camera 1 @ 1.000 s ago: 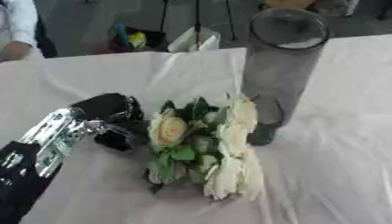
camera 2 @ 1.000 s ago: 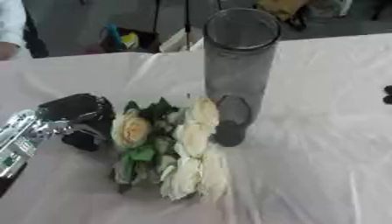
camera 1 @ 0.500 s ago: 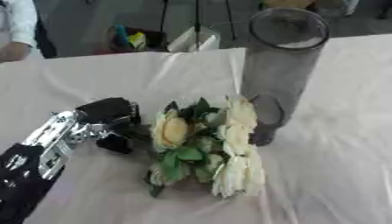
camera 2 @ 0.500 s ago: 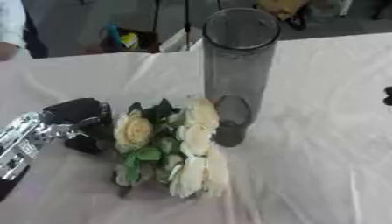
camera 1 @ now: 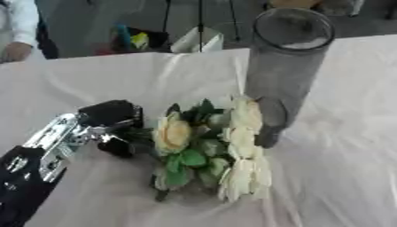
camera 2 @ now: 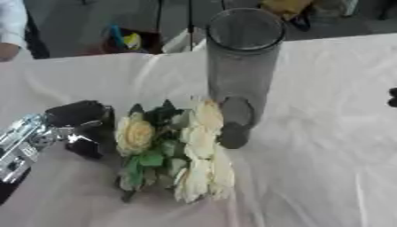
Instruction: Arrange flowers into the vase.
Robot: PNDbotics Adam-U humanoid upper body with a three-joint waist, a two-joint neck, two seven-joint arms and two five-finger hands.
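Tabletop (camera 1: 93,80): lying under a white, creased cloth; its near and side edges are running out of both views, so only the far edge is showing.

Vase (camera 1: 288,66): a tall cylinder of smoky grey glass, standing upright toward the far edge, mouth open. Its base is partly merging with a dark oval shape low on its wall, which is hard to make out.

Bouquet (camera 1: 213,148): cream and pale yellow roses with green leaves, lying flat on the cloth just in front of the vase, the uppermost blooms touching or overlapping its lower wall. Stems are showing at the left end, running from the leaves to the left hand; individual flowers at the near end are blurring together.

Left hand (camera 1: 112,122): black with a silver wrist, coming in from the lower left corner, resting at the bouquet's left side. Its fingers (camera 1: 120,146) are closed around the stems, just left of the foliage.

Right hand (camera 2: 392,97): only a dark sliver showing at the right border of the right eye view; its state cannot be told.
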